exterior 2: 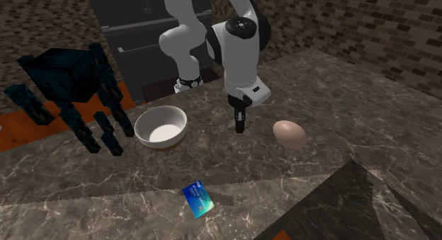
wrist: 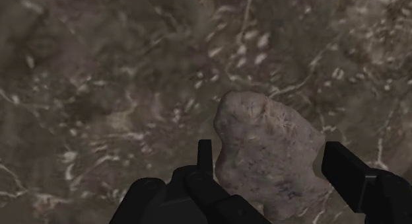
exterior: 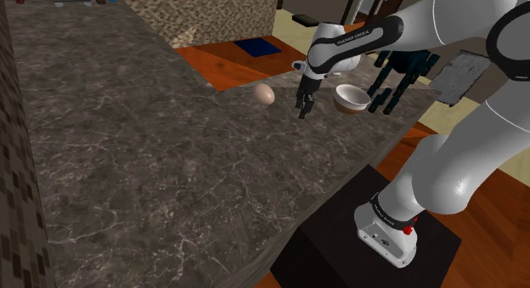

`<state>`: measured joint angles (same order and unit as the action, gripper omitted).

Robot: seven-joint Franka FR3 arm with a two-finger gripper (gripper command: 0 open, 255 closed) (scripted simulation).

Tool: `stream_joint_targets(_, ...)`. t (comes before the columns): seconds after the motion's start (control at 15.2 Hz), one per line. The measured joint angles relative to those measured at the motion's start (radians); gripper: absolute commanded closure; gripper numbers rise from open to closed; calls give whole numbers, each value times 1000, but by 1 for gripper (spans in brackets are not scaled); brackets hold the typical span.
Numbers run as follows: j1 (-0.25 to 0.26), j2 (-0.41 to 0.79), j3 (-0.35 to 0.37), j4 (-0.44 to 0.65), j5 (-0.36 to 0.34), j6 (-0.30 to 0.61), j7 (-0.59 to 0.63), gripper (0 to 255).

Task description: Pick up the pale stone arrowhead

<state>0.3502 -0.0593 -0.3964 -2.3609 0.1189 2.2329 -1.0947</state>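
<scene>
- Now, the gripper [exterior 2: 239,123] hangs over the marbled tabletop [exterior 2: 340,132], pointing down with its jaws standing apart and clamped on nothing.
- The arrowhead [wrist: 267,150] is the pale, rounded lump lying flat on the tabletop. From the wrist it sits between the gripper's two sides and below them, and neither touches it as far as I can see.
- In the second exterior view it lies just beside the gripper, on that view's right. A white bowl [exterior 2: 161,127] sits on the other side and a blue card [exterior 2: 199,200] lies nearer the camera.
- Watch that one finger [wrist: 205,156]: it lines up right at the stone's edge, while the other has room to spare. Coming straight down from here, I'd say it could land on the stone rather than beside it, tipping or shoving it away.
- Second worry is the shape. It's lumpy and tapering, so closing on a sloped flank could squeeze it out sideways, and the polished-looking tabletop would likely let it skate.
- Third, it sits low. Stop short and the gripper pinches only the crown, so the stone slips; go too deep and the tips jam into the tabletop.
- A small sideways shift to centre it before descending looks like the safe call.
</scene>
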Motion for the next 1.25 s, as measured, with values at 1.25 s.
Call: stream_joint_targets(1.25, -6, -109, 11, 100, -58, -198, 58, 255)
